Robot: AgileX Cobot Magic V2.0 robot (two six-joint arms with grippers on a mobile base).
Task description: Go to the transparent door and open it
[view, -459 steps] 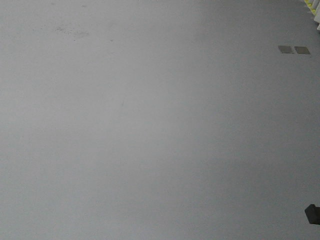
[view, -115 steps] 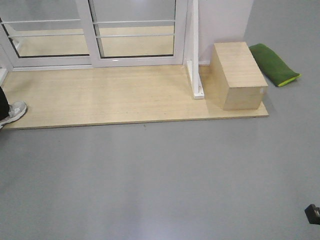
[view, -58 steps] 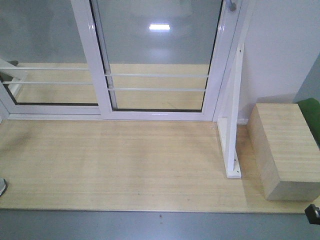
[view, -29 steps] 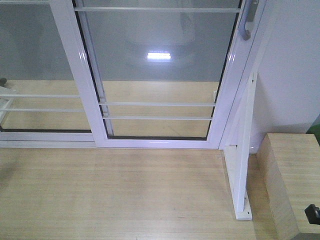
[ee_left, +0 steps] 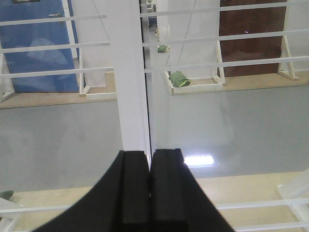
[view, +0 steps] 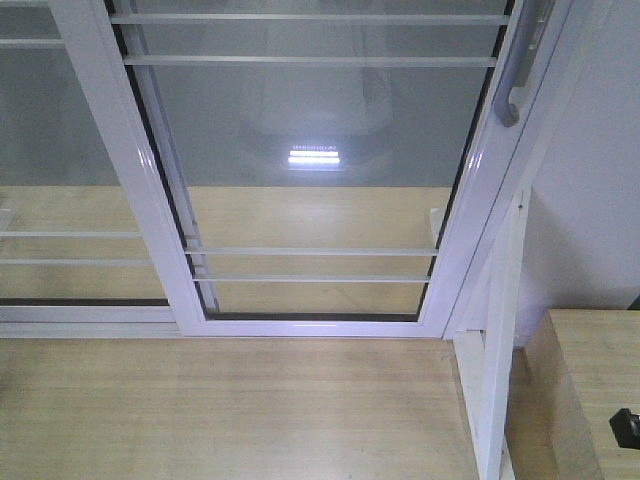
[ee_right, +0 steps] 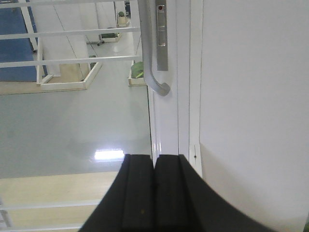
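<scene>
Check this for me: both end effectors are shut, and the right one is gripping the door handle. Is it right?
Not fully. The right end effector is shut on nothing; the handle lies beyond its tips, untouched, as the right wrist view shows. The left end effector is shut too.

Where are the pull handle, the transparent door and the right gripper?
pull handle (ee_right: 146, 53): right wrist view, on its straight grey bar.
transparent door (view: 320, 190): front view, on its glass pane.
right gripper (ee_right: 154, 162): right wrist view, between its closed fingertips.
</scene>
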